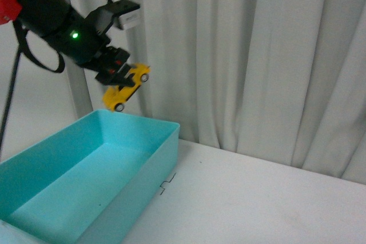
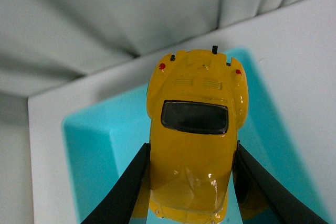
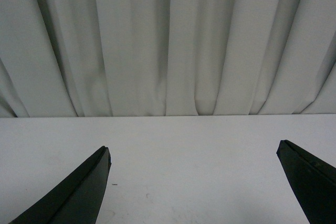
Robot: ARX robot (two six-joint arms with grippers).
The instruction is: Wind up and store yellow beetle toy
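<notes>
left gripper is clamping the yellow beetle toy above the far edge of the teal bin, right gripper is sitting open; worth centring lower before releasing.

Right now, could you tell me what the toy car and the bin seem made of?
Yellow beetle toy: glossy painted shell with sharp highlights; metal or hard plastic, cannot tell. Teal bin: smooth, matte, thin-walled, probably moulded plastic.

right gripper — jaws wide apart | over white table | pale curtain behind
</notes>
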